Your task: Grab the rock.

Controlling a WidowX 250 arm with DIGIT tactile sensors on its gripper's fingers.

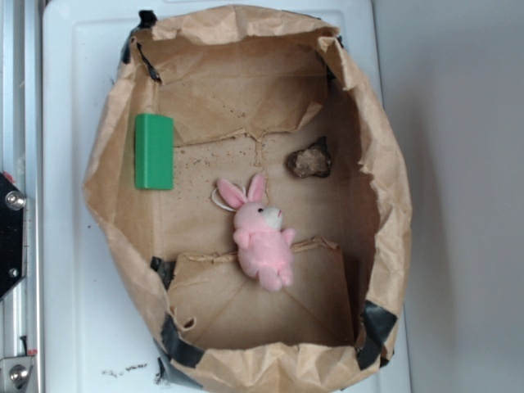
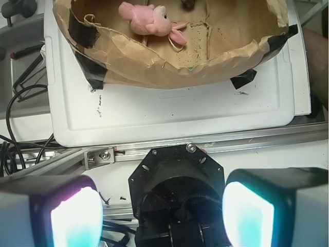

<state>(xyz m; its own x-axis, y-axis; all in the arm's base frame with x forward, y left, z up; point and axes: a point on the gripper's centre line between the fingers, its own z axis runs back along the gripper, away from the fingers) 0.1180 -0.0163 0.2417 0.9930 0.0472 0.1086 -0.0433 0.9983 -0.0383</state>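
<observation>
The rock [image 1: 309, 160], a small lumpy dark brown-grey stone, lies on the floor of the brown paper bag tray [image 1: 385, 164], right of centre near the far fold. In the wrist view only its edge [image 2: 188, 4] shows at the top. My gripper [image 2: 162, 213] is open, its two glowing pads [image 2: 77, 218] wide apart. It hangs over the black robot base, well outside the bag and far from the rock. The gripper is not seen in the exterior view.
A pink plush bunny [image 1: 262, 237] lies in the bag's middle; it also shows in the wrist view [image 2: 149, 19]. A green block [image 1: 153, 151] leans on the bag's left wall. The bag sits on a white board [image 2: 169, 110]. A metal rail [image 2: 205, 149] and cables [image 2: 20, 92] lie near the base.
</observation>
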